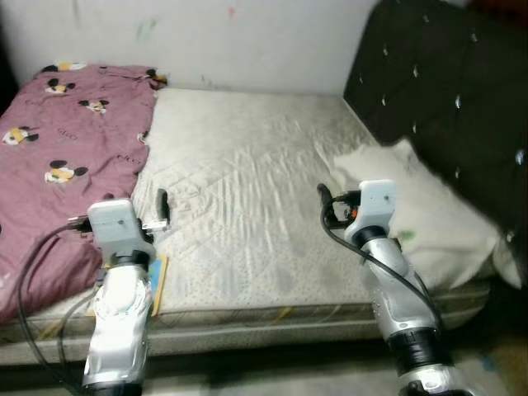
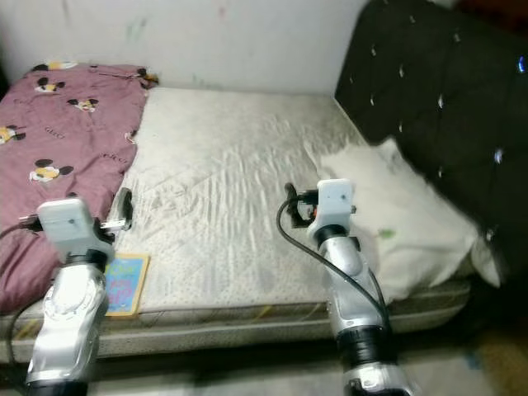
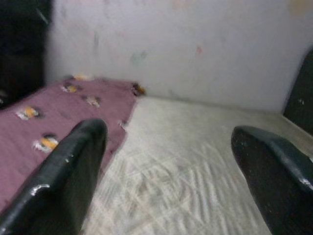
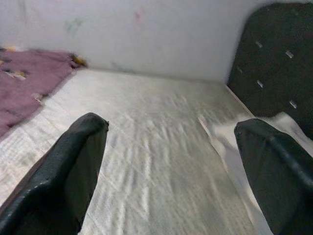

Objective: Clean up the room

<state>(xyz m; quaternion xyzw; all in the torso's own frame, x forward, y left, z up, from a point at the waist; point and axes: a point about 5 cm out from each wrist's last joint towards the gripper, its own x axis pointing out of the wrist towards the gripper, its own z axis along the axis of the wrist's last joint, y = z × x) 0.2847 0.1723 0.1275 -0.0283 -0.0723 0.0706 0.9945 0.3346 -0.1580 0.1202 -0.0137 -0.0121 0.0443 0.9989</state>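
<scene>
A bare quilted mattress (image 1: pixel 247 157) lies before me. A pink blanket with cartoon mice (image 1: pixel 58 148) is crumpled over its left part. A white pillow (image 1: pixel 425 214) rests at the right, against the black tufted headboard (image 1: pixel 445 91). A small colourful book (image 2: pixel 124 285) lies at the mattress's front edge beside my left arm. My left gripper (image 3: pixel 168 132) hovers open above the front left of the mattress, close to the blanket's edge. My right gripper (image 4: pixel 171 125) is held open above the front right, just left of the pillow. Neither holds anything.
A white wall (image 1: pixel 247 41) with faint marks runs behind the bed. The mattress's front edge (image 1: pixel 272 318) is directly under my arms, with a strip of floor (image 1: pixel 289 371) below it. The headboard closes off the right side.
</scene>
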